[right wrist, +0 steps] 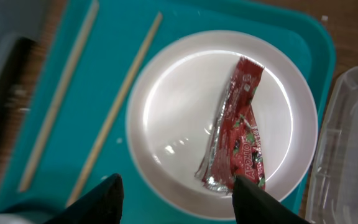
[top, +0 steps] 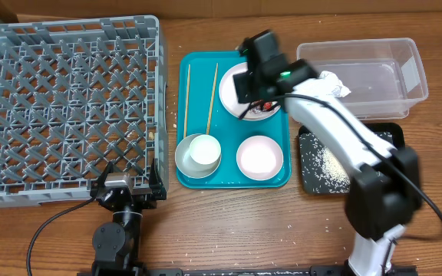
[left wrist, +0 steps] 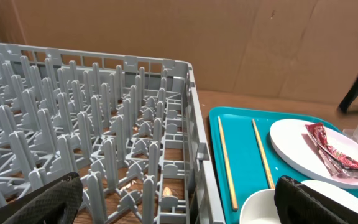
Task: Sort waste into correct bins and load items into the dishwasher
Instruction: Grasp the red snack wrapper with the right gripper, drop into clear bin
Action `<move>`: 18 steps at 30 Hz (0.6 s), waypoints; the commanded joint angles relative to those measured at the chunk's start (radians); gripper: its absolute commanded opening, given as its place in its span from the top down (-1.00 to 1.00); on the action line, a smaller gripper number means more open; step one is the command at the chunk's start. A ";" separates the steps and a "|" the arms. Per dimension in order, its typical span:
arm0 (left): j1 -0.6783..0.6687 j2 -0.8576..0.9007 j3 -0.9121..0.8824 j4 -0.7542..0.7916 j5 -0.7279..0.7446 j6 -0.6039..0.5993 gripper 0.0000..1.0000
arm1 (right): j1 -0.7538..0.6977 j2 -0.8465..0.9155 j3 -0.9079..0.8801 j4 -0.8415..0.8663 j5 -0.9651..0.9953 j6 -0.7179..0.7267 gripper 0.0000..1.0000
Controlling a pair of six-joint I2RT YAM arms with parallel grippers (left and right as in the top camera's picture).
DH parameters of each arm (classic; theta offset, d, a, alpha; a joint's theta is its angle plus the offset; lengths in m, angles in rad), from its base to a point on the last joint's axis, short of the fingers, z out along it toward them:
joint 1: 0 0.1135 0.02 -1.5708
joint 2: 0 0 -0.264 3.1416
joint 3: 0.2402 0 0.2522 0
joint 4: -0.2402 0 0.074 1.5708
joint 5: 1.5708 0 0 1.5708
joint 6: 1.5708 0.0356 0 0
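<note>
From overhead, the right gripper [top: 253,90] hovers over the large plate [top: 230,86] at the far end of the teal tray [top: 198,107]. It seems placed there to come down on the waste lying on that plate, and the arm hides much of the plate. The clear tub [top: 374,88] holds a crumpled white scrap [top: 334,83] and sits just beside the teal tray. The black tray [top: 390,138], strewn with rice grains [top: 324,161], lies nearer the robot. Two chopsticks [top: 187,100], a white cup [top: 204,150] standing in a metal bowl [top: 181,159], and a small white dish [top: 259,157] share the teal tray. The grey dish rack [top: 67,107] at left holds no dishes, and the left gripper [top: 125,188] sits at its near edge.

In the left wrist view, that gripper's fingers are spread wide with nothing between them. It faces along the rack wall toward the tray. The red and silver wrapper [left wrist: 337,152] lies flat on the plate.

In the right wrist view, the jaws are partly open and empty, straddling the plate's near rim. The wrapper's lower end is close to one fingertip [right wrist: 247,193]. The chopsticks lie well aside and should not interfere. The tub wall is near on the far side. Lying thin and flat on a smooth plate, the wrapper may slide instead of lifting.
</note>
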 commanded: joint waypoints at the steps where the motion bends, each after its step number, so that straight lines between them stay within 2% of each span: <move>1: 0.006 -0.011 -0.003 0.001 0.005 -0.014 -1.00 | -0.024 0.100 0.004 0.013 0.154 0.002 -0.16; 5: 0.006 -0.010 -0.003 0.001 0.005 -0.014 -1.00 | -0.040 0.180 0.004 0.031 0.143 0.003 -0.15; 6: 0.006 -0.011 -0.003 0.001 0.005 -0.014 -0.99 | -0.040 0.188 0.004 0.030 0.143 0.003 -0.05; 7: 0.006 -0.011 -0.003 0.001 0.005 -0.014 -1.00 | -0.040 0.193 0.004 0.025 0.143 0.003 0.13; 8: 0.006 -0.011 -0.003 0.001 0.005 -0.014 -1.00 | -0.040 0.193 0.005 0.018 0.144 0.003 0.44; 9: 0.006 -0.011 -0.003 0.001 0.005 -0.014 -0.99 | -0.037 0.191 0.005 0.012 0.144 0.003 0.66; 11: 0.006 -0.010 -0.003 0.001 0.005 -0.014 -1.00 | -0.032 0.170 0.016 -0.009 0.144 0.003 0.91; 18: 0.006 -0.011 -0.003 0.001 0.005 -0.014 -0.99 | -0.053 0.000 0.081 -0.084 0.130 0.069 0.92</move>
